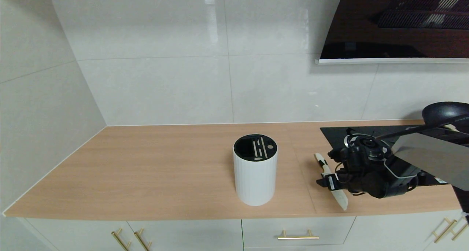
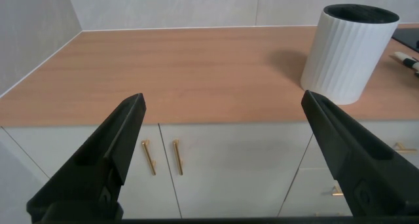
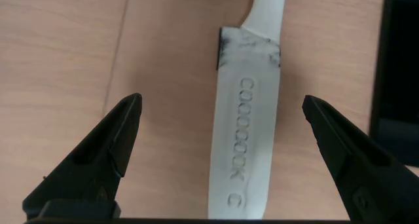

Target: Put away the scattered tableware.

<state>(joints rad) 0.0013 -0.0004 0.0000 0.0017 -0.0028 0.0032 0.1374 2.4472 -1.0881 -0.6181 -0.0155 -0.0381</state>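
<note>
head view: knife (image 1: 340, 196) flat on counter (image 1: 165, 163), right of holder (image 1: 255, 170), beside cooktop (image 1: 333, 133); long axis far-to-near, blade tip toward front edge. right gripper (image 1: 329, 181) directly over its middle.
left wrist view: left gripper (image 2: 221, 99) spread wide, off the counter front, well apart from knife (image 2: 407, 60).
right wrist view: fingers apart, straddling blade (image 3: 249, 119) across its width, blade off-centre in the gap. nearer arm by far: right.
</note>
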